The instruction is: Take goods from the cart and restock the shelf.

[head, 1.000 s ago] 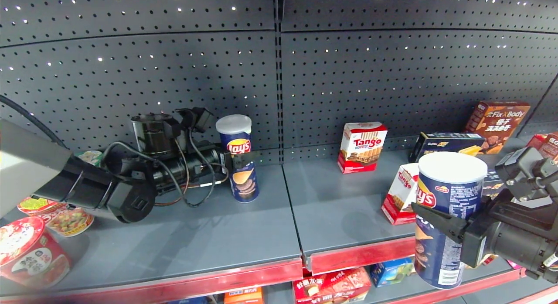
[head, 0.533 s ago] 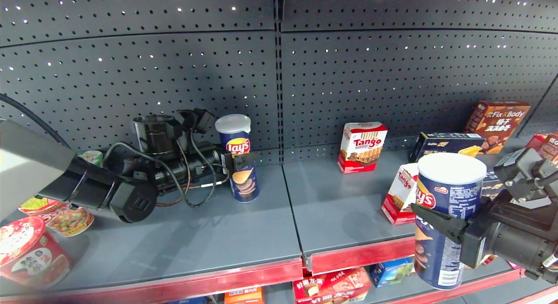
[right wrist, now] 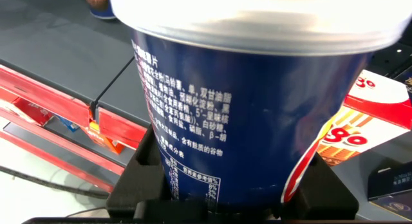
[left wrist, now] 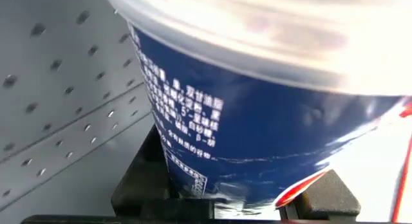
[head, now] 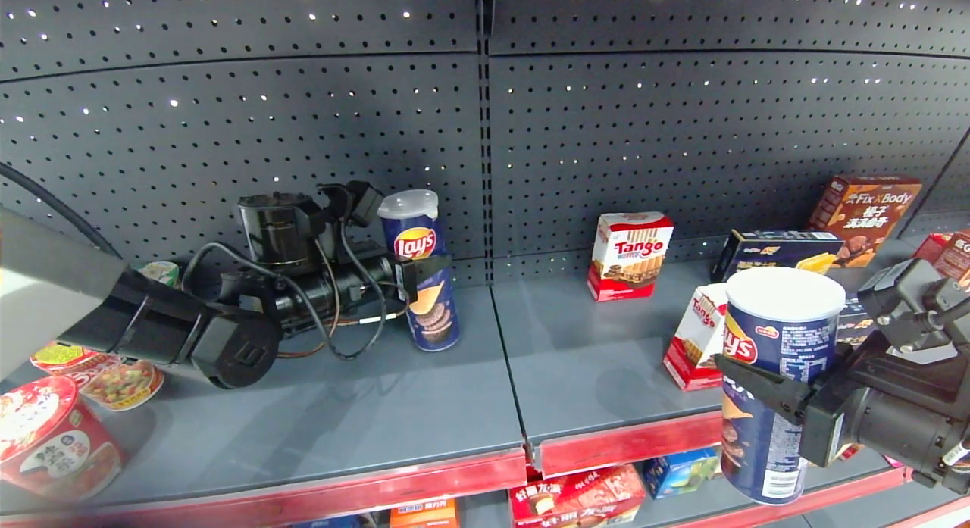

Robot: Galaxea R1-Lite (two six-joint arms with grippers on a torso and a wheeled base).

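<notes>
A blue chip can (head: 417,240) with a white lid is at the back of the grey shelf (head: 318,407), close to the pegboard. My left gripper (head: 424,274) is shut on its middle. The can leans a little, its base low over the shelf. In the left wrist view the can (left wrist: 257,134) sits between the black fingers (left wrist: 138,185). A second blue chip can (head: 780,323) hangs upright in front of the shelf's right front edge, with my right gripper (head: 765,395) shut on it. In the right wrist view that can (right wrist: 244,114) is close up.
Two red-and-white wafer boxes (head: 629,255) (head: 697,338) stand on the right shelf section, with a dark box (head: 780,248) and a brown box (head: 864,210) behind. Noodle bowls (head: 53,437) (head: 114,380) sit at the far left. Open shelf lies between the can and the wafer boxes.
My left gripper has shifted the can slightly right and up, and the can now leans. The right arm and its can have barely moved.
</notes>
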